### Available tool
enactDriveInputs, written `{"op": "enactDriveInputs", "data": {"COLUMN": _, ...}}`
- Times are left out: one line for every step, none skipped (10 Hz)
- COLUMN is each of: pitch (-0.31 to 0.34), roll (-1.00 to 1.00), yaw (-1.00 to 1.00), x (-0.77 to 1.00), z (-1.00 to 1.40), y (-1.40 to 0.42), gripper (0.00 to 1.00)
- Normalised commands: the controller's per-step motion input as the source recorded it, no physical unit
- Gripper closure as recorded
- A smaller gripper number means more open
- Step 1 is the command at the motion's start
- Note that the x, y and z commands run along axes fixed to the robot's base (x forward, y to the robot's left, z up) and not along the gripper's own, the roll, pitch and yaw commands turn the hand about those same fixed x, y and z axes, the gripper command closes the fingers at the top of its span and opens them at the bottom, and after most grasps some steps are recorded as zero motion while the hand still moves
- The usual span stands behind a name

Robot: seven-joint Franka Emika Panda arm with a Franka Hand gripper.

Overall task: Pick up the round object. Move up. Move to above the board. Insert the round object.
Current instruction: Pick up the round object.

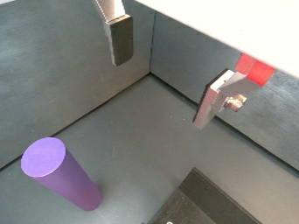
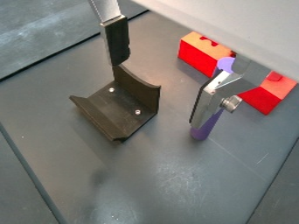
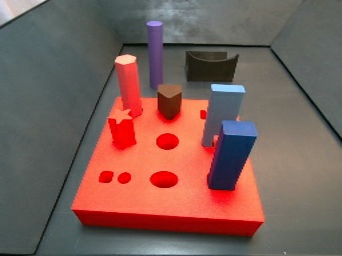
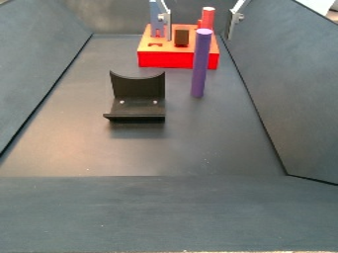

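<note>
The round object, a tall purple cylinder (image 3: 155,55), stands upright on the dark floor between the red board (image 3: 160,190) and the fixture (image 3: 209,66). It also shows in a side view (image 4: 201,61) and in both wrist views (image 1: 61,175) (image 2: 205,129), partly behind one finger in the latter. My gripper (image 1: 162,92) (image 2: 158,92) is open and empty, hovering above the floor with nothing between its fingers. The cylinder stands apart from it, off to one side. The board shows beyond the gripper (image 2: 198,51) (image 4: 165,54).
The board carries a salmon hexagonal post (image 3: 128,85), two blue square blocks (image 3: 231,155) (image 3: 225,112), a brown peg (image 3: 168,100) and a red star peg (image 3: 122,130). The fixture (image 2: 117,105) (image 4: 136,97) stands near the cylinder. Grey walls enclose the floor.
</note>
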Motion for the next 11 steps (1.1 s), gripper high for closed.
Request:
{"op": "enactDriveInputs", "data": {"pitch": 0.000, "roll": 0.00, "yaw": 0.00, "x": 0.00, "z": -0.04, "y": -0.11, "gripper": 0.00}}
{"op": "enactDriveInputs", "data": {"pitch": 0.009, "roll": 0.00, "yaw": 0.00, "x": 0.00, "z": -0.17, "y": -0.37, "gripper": 0.00}}
{"op": "enactDriveInputs", "data": {"pitch": 0.020, "roll": 0.00, "yaw": 0.00, "x": 0.00, "z": -0.27, "y": -0.55, "gripper": 0.00}}
{"op": "enactDriveInputs", "data": {"pitch": 0.043, "roll": 0.01, "yaw": 0.00, "x": -0.05, "z": -0.31, "y": -0.61, "gripper": 0.00}}
{"op": "enactDriveInputs", "data": {"pitch": 0.084, "roll": 0.04, "yaw": 0.00, "x": -0.07, "z": -0.32, "y": -0.57, "gripper": 0.00}}
{"op": "enactDriveInputs", "data": {"pitch": 0.081, "roll": 0.03, "yaw": 0.00, "x": -0.11, "z": -0.31, "y": -0.47, "gripper": 0.00}}
{"op": "enactDriveInputs", "data": {"pitch": 0.067, "roll": 0.02, "yaw": 0.00, "x": -0.13, "z": -0.30, "y": -0.41, "gripper": 0.00}}
{"op": "enactDriveInputs", "data": {"pitch": 0.061, "roll": 0.02, "yaw": 0.00, "x": -0.12, "z": -0.28, "y": -0.39, "gripper": 0.00}}
{"op": "enactDriveInputs", "data": {"pitch": 0.049, "roll": 0.03, "yaw": 0.00, "x": -0.09, "z": -0.23, "y": -0.37, "gripper": 0.00}}
{"op": "enactDriveInputs", "data": {"pitch": 0.037, "roll": 0.01, "yaw": 0.00, "x": -0.08, "z": -0.22, "y": -0.33, "gripper": 0.00}}
{"op": "enactDriveInputs", "data": {"pitch": 0.010, "roll": 0.00, "yaw": 0.00, "x": -0.05, "z": -0.19, "y": -0.28, "gripper": 0.00}}
